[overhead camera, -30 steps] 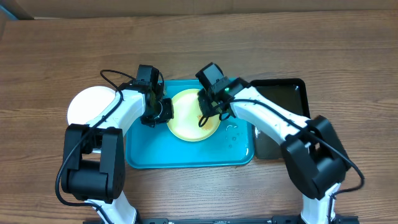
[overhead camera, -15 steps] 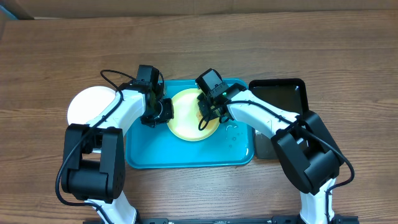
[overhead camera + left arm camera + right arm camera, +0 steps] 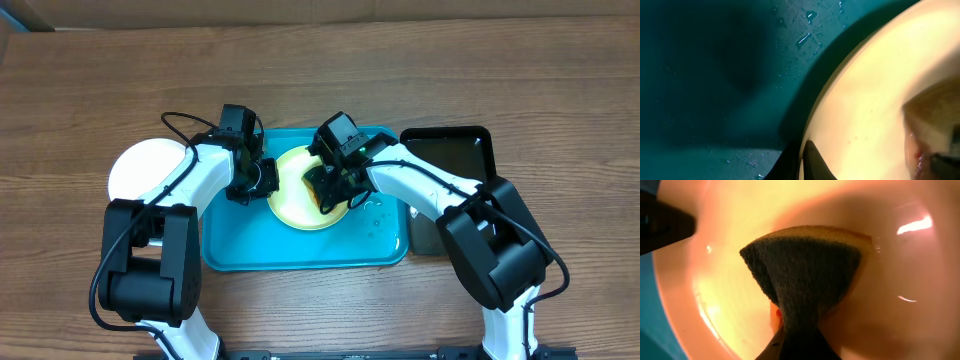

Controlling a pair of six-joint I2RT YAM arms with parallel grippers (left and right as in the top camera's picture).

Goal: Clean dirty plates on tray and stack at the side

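- The left fingers (image 3: 264,182) clench the yellow-green plate (image 3: 292,205) at its left rim, steadying it on the tray (image 3: 250,250).
- The right fingers (image 3: 336,192) grasp the sponge (image 3: 805,265), pressed directly down on the plate's middle.

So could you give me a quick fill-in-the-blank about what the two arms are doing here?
The right gripper presses a ____ onto the yellow plate. The left gripper is shut on that plate's ____. The plate lies in the ____ tray. A white plate sits on the table to the tray's ____.
Missing: sponge; rim; blue; left.
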